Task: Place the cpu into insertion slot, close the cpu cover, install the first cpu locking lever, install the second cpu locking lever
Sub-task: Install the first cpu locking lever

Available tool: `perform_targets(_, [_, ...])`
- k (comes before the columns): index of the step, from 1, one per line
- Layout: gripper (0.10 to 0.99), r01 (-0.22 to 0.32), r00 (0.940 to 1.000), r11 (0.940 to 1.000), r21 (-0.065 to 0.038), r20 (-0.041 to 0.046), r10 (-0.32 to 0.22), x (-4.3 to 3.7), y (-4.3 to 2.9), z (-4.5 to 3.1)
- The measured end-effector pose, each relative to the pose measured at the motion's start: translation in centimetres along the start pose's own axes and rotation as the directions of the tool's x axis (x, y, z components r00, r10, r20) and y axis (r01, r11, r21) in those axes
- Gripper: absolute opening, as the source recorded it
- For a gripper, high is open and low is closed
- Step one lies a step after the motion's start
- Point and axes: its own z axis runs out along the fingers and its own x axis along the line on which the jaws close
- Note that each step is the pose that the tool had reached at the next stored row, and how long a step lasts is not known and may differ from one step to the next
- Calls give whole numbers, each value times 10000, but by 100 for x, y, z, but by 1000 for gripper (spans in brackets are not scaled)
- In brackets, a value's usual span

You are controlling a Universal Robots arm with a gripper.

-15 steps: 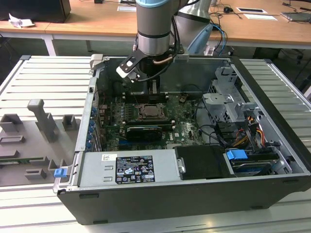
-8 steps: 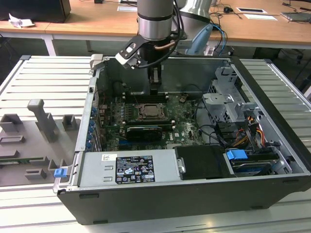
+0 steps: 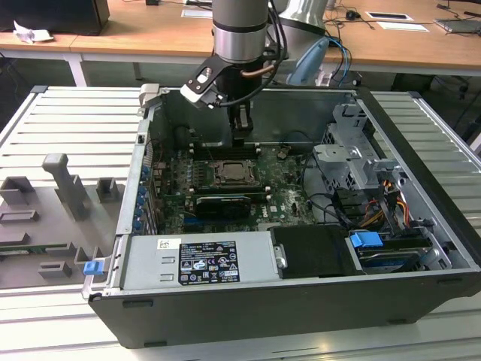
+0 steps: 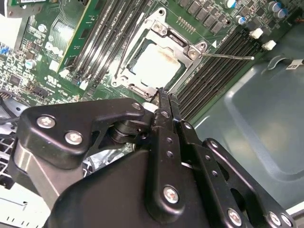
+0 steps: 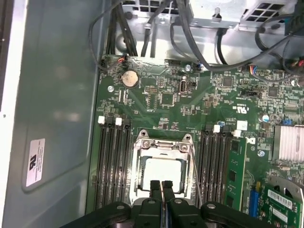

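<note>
The cpu (image 4: 154,64) lies in the insertion slot (image 3: 234,174) on the green board, and its pale face shows through the window of the cpu cover (image 5: 164,148). The cover lies flat over the chip. One thin locking lever (image 4: 228,56) sticks out sideways from a corner of the socket over the memory slots. Another lever (image 5: 194,166) runs along the socket's side. My gripper (image 5: 161,186) hangs just above the socket's edge, fingers (image 4: 164,102) nearly together with a small gap between them. In the exterior view the gripper (image 3: 240,139) stands inside the open case, behind the socket.
Black memory slots (image 5: 114,166) flank the socket on both sides. A long black card (image 3: 222,203) lies in front of it, then the power supply (image 3: 203,259). A drive cage (image 3: 353,158) and cables fill the exterior view's right. Case walls (image 3: 143,165) enclose the board.
</note>
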Motion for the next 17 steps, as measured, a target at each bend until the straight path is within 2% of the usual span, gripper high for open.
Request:
perform_targets(5, [149,477,9989,9989,7,-25,-477,0,0,0])
perform_targets(17, [149,1191,9929,9929,14,-64,-1191,0,0,0])
